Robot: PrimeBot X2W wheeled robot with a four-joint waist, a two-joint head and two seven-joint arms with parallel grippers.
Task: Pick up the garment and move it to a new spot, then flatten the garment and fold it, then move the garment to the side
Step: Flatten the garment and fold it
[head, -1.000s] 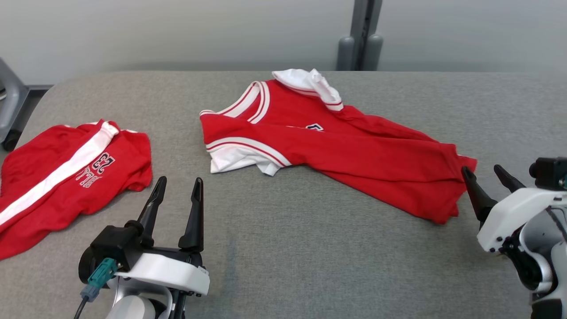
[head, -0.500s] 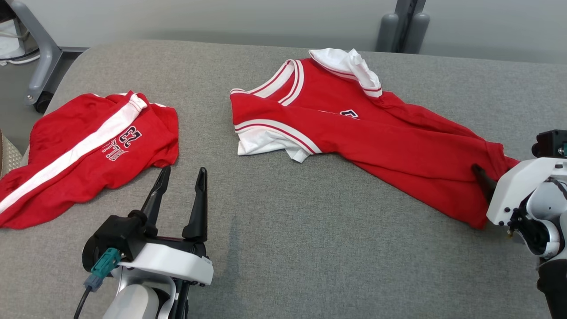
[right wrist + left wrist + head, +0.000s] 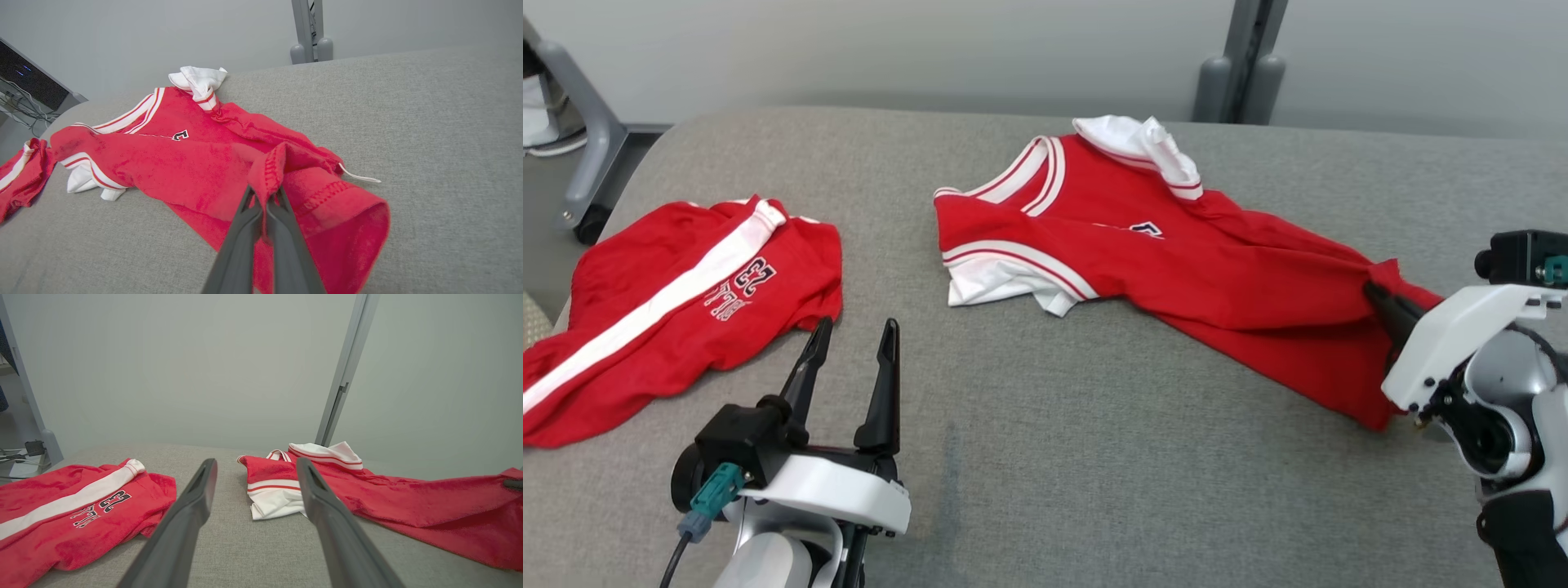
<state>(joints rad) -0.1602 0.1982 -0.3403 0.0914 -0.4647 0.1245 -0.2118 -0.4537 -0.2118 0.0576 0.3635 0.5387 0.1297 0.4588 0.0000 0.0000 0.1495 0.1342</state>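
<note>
The garment (image 3: 1176, 261) is a red sleeveless jersey with white trim, lying crumpled across the middle of the grey table (image 3: 1045, 457); it also lies in the right wrist view (image 3: 192, 163) and the left wrist view (image 3: 367, 494). My right gripper (image 3: 1376, 294) is shut on the garment's hem at its right end, with a fold of red cloth pinched between the fingers (image 3: 265, 200) and lifted a little. My left gripper (image 3: 854, 335) stands open at the lower left, fingers (image 3: 196, 498) apart with nothing between them, short of the garment.
A second red garment (image 3: 678, 302) with a white stripe and the number 23 lies at the table's left edge, just beyond my left fingertips. A grey post (image 3: 1241, 73) stands behind the table, and a grey frame leg (image 3: 588, 139) at the far left.
My right gripper has moved onto the garment's hem and shut on it, bunching the cloth. The head camera has shifted. The left gripper stays open.
</note>
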